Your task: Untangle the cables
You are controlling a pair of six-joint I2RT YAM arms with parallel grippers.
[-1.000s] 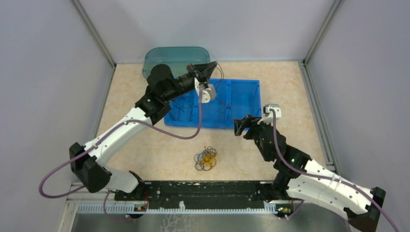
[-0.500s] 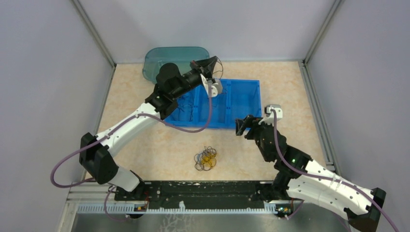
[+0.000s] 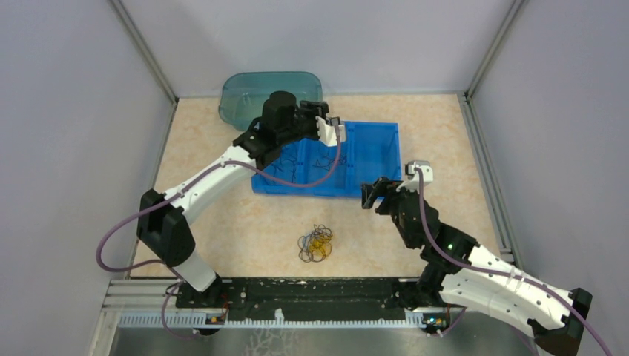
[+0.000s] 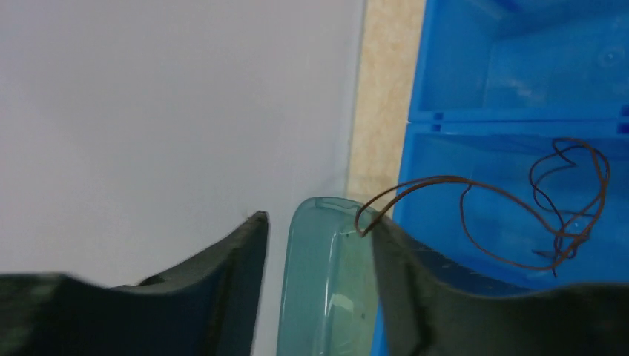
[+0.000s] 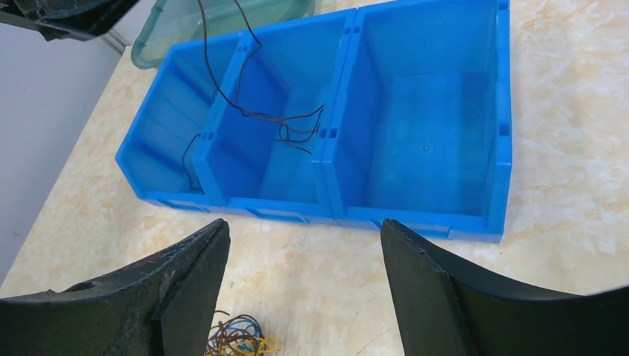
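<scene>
Left pincer (image 4: 317,222) of mine hangs over the far side of the blue three-compartment plastic bin (image 5: 334,148), jaws parted. The thin dark brown wire (image 4: 434,178) merely catches on one fingertip, its loops sagging into the middle compartment, so I judge I am letting a freed strand drop there. My right pincer (image 5: 304,226) stands wide and empty by the bin's front, near the knotted clump of blue, black and yellow cables (image 3: 315,245) on the tabletop, placed for the next pull

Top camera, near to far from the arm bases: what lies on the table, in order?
Tangle of cables → blue bin → teal tub.
</scene>
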